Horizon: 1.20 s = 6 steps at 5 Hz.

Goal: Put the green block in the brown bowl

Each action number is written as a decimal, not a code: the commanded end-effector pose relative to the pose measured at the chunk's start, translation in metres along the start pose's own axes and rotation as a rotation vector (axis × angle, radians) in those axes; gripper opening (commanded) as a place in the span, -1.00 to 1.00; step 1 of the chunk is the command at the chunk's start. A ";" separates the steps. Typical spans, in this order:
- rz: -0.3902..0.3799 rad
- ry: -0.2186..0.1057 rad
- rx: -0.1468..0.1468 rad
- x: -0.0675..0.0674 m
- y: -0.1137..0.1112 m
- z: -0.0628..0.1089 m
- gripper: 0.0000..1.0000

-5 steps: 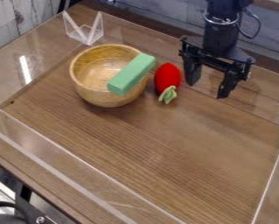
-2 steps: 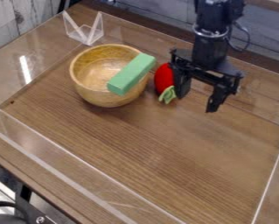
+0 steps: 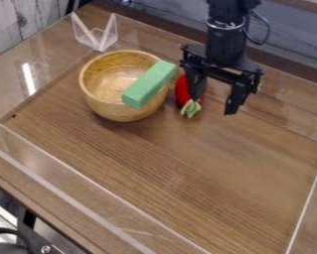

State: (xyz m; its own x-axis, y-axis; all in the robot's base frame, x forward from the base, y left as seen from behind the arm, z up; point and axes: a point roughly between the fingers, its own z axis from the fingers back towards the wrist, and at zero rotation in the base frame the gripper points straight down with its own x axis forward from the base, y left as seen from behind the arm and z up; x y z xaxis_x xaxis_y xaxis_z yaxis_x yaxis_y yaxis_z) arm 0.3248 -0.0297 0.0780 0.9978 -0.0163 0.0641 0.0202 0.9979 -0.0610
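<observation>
The green block (image 3: 149, 82) lies tilted across the right rim of the brown bowl (image 3: 110, 91), partly over its hollow. My gripper (image 3: 212, 95) hangs open just right of the bowl, its fingers pointing down with nothing between them. Its left finger stands in front of a red strawberry toy (image 3: 188, 91) that sits on the table beside the bowl. The gripper does not touch the block.
The table is wood grain (image 3: 174, 169) with clear plastic walls along its edges. A small clear folded stand (image 3: 93, 32) sits at the back left. The arm's black body rises at the back right.
The open gripper has moved left, from right of the strawberry toy to over it, closer to the bowl. The block and bowl have not moved.
</observation>
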 end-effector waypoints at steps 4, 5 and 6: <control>0.218 0.000 0.015 -0.001 0.041 -0.002 1.00; 0.200 -0.017 0.004 -0.004 0.074 0.005 1.00; 0.182 -0.035 0.000 -0.008 0.111 0.010 1.00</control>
State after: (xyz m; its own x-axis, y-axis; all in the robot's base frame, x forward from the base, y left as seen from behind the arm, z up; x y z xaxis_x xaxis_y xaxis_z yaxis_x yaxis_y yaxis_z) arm 0.3104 0.0777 0.0595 0.9852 0.1706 0.0140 -0.1688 0.9819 -0.0861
